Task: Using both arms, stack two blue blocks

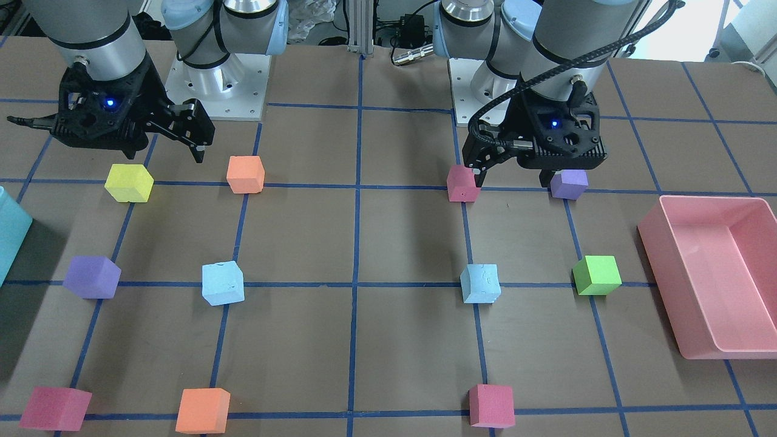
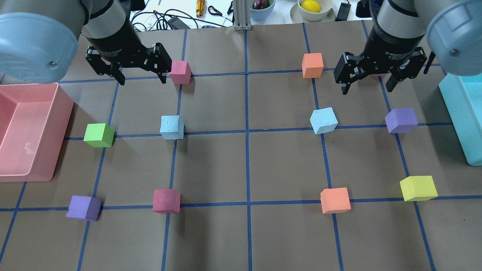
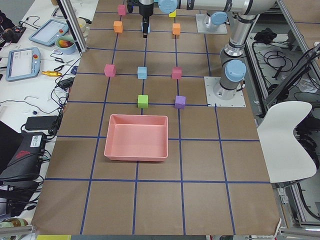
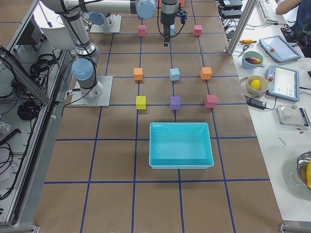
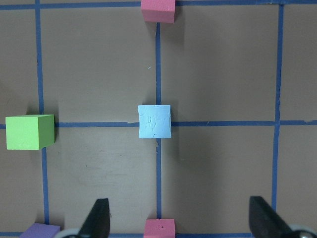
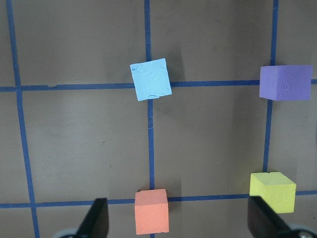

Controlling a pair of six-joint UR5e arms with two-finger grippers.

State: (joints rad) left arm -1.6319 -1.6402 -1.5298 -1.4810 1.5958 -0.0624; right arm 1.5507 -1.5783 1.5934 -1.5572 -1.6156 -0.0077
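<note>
Two pale blue blocks lie apart on the brown table, each on a blue tape line. One is on my left side [image 2: 172, 127] [image 1: 481, 283] and one on my right side [image 2: 324, 120] [image 1: 223, 283]. My left gripper [image 2: 137, 77] [image 1: 512, 176] hovers high above the table, open and empty. Its wrist view shows its blue block [image 5: 155, 121] lying beyond its fingertips [image 5: 97, 218]. My right gripper [image 2: 367, 84] [image 1: 106, 142] also hovers open and empty. Its wrist view shows the other blue block [image 6: 151, 79], slightly turned.
A pink bin [image 2: 60, 113] stands at the left edge and a turquoise bin [image 2: 459, 113] at the right edge. Around the blue blocks lie a green cube [image 2: 98, 135], two purple cubes [image 2: 83, 207] [image 2: 401, 120], pink cubes [image 2: 166, 200] [image 2: 180, 72], two orange cubes [image 2: 312, 65] [image 2: 335, 200] and a yellow cube [image 2: 418, 188].
</note>
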